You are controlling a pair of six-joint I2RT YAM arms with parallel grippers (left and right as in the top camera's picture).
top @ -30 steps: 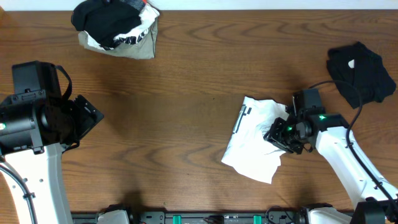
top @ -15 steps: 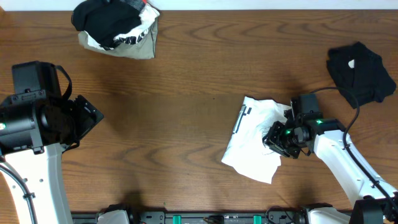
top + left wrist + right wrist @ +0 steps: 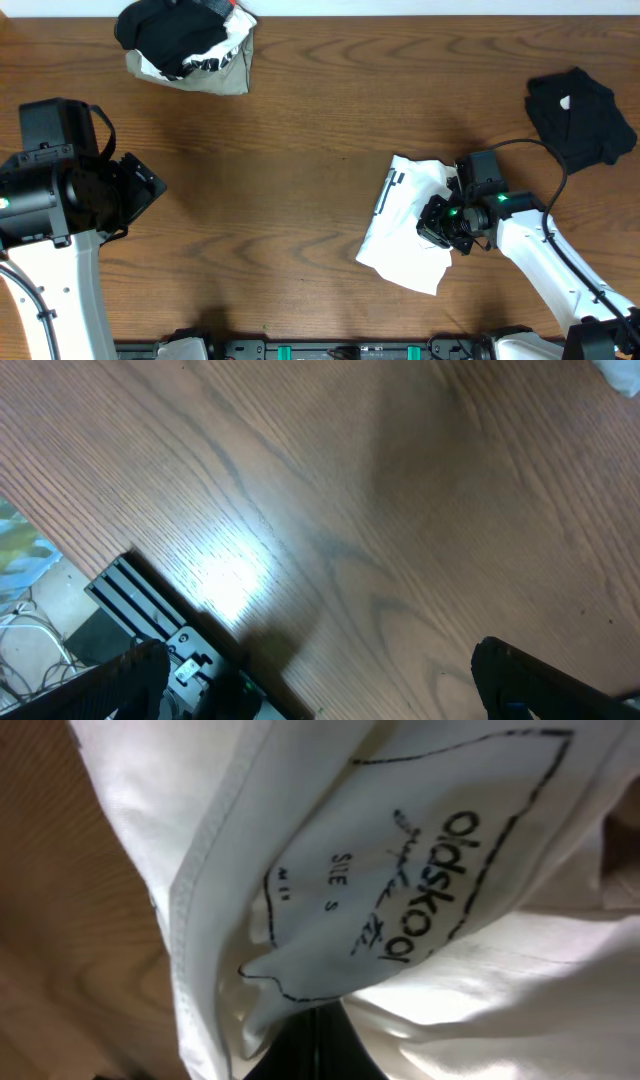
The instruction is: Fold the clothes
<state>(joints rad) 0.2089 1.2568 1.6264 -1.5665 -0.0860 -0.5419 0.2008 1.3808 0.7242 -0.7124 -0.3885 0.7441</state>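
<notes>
- Right gripper [image 3: 440,222]: over the last second it has slid further onto the white T-shirt [image 3: 400,235] from the shirt's right edge, and its jaws have closed. The wrist view shows cloth pinched beside the printed neck label [image 3: 430,870].
- White T-shirt: lies folded into a small packet on the table [image 3: 300,150], its dark striped mark [image 3: 390,190] on its left side. Its outline has barely altered.
- Left gripper [image 3: 140,187]: unchanged, far left of the shirt, jaws wide apart and holding nothing.
- Other clothes: a black garment [image 3: 580,115] up and to the right of the shirt, and a mixed heap [image 3: 185,45] far up and to its left, both undisturbed.
- Meaning: the neckline grip appears brief, and letting go of the shirt seems next. The shirt is already mostly folded.
</notes>
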